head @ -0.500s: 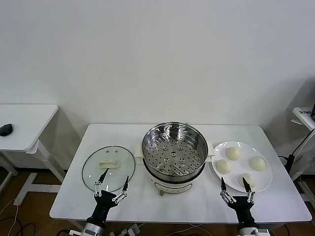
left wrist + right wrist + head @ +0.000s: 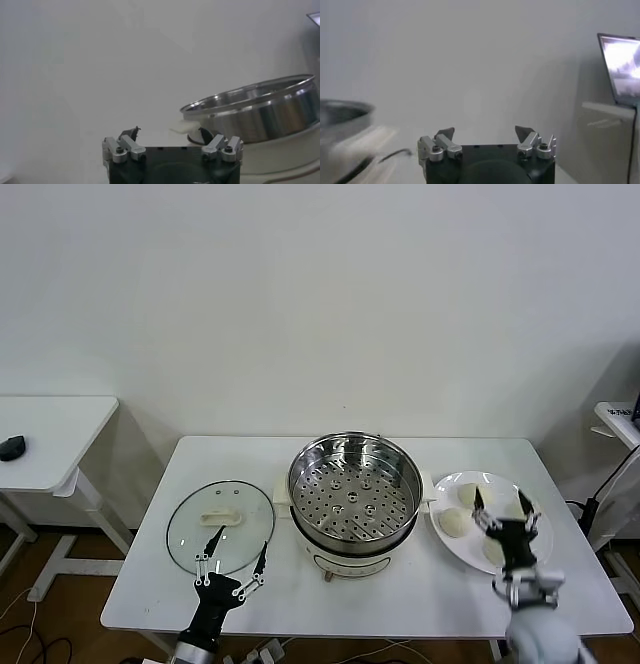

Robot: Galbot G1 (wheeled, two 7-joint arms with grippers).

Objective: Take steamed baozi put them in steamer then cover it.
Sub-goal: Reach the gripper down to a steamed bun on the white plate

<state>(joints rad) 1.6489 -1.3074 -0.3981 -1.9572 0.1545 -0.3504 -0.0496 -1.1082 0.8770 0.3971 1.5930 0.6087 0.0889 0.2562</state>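
The steamer, a shiny steel pot with a perforated tray on a cream base, stands mid-table and holds nothing; its wall also shows in the left wrist view. The cover, a clear glass lid with a cream handle, lies flat to its left. Steamed baozi sit on a white plate to its right. My right gripper hangs open above the plate, hiding some of the buns, with nothing between its fingers. My left gripper stands open over the cover's near rim, also holding nothing.
A white side table with a black mouse stands at the far left. Another table edge and a lit screen are at the far right. The white table has bare surface in front of the steamer.
My right gripper has lifted and moved forward from the table's front edge to above the plate of baozi. The left gripper has barely shifted.
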